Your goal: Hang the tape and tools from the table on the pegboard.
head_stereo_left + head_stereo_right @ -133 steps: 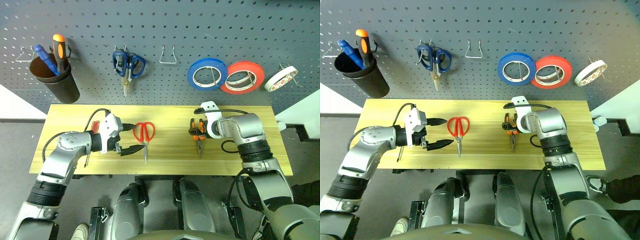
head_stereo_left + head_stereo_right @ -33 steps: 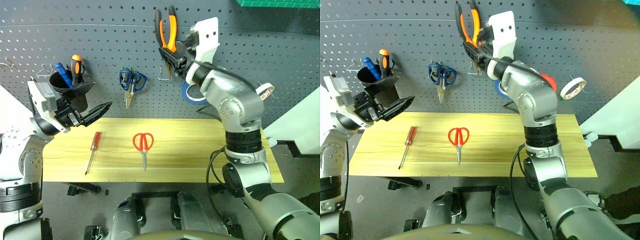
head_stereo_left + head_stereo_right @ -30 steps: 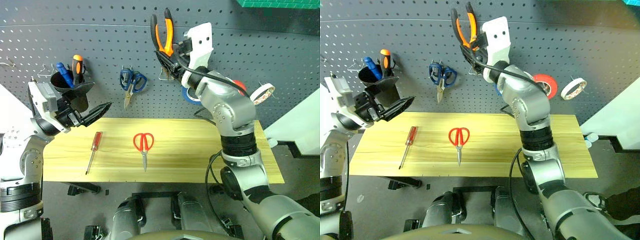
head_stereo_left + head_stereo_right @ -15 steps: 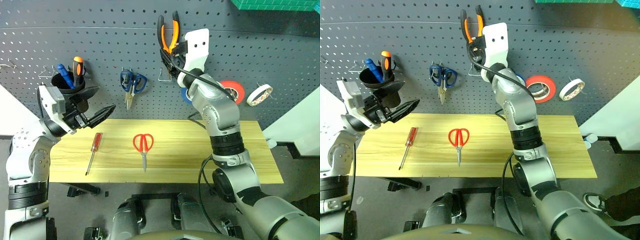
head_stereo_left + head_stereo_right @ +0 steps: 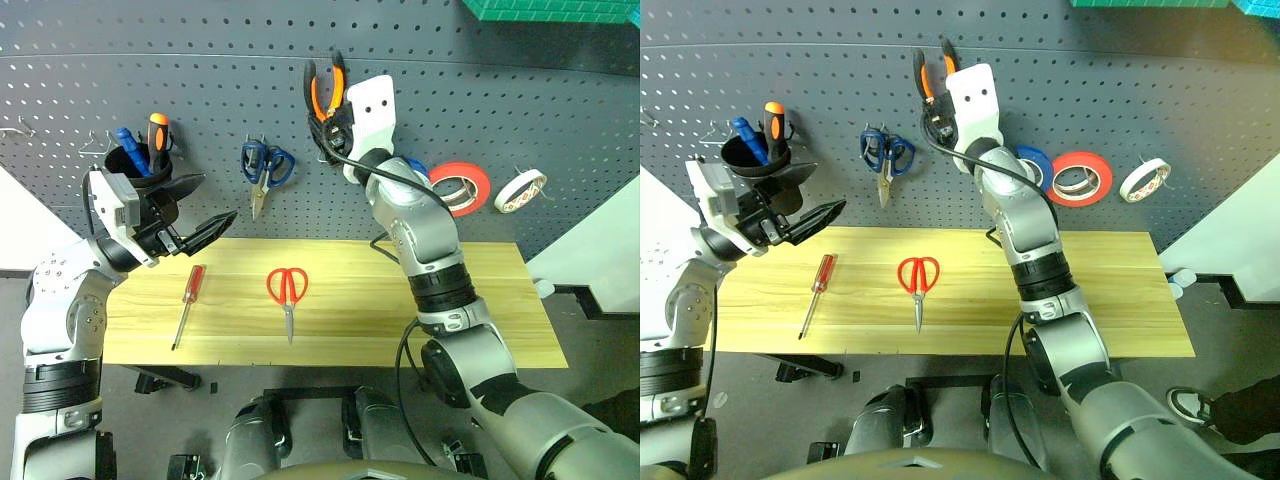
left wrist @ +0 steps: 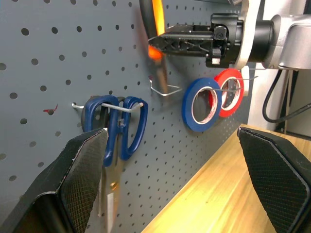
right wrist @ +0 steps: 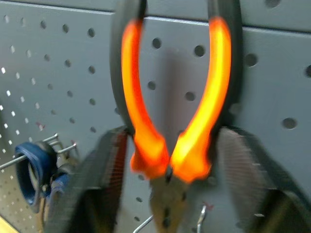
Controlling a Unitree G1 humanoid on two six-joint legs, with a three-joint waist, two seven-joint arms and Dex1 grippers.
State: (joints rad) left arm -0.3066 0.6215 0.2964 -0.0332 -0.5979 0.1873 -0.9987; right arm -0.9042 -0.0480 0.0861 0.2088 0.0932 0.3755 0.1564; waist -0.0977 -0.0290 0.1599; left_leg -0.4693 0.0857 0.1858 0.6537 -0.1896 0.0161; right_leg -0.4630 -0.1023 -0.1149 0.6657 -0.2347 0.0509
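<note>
step: hanging the pliers w/ orange-and-black handles (image 5: 327, 95) on the dark grey perforated pegboard (image 5: 200, 60); looks like the hand-off to the bare wire hook (image 6: 164, 89) just below.
right gripper (image 5: 335, 125): up at the board, black fingers either side of the pliers' joint; can't tell if pressing or already slack.
pliers axis: long axis upright, flat to the board; handles up, nose down.
next: prob. lower till the handles straddle the hook, then let go and back off straight.
left gripper (image 5: 200, 233): fingers spread wide, nothing in them, over the left end of the light yellowish plank table (image 5: 470, 300).
still on table: red-handled scissors (image 5: 287, 290), tips toward the robot; slim red-handled screwdriver (image 5: 186, 298), near-parallel.
small cream tape roll (image 5: 525, 188): already on a hook, far right.
</note>
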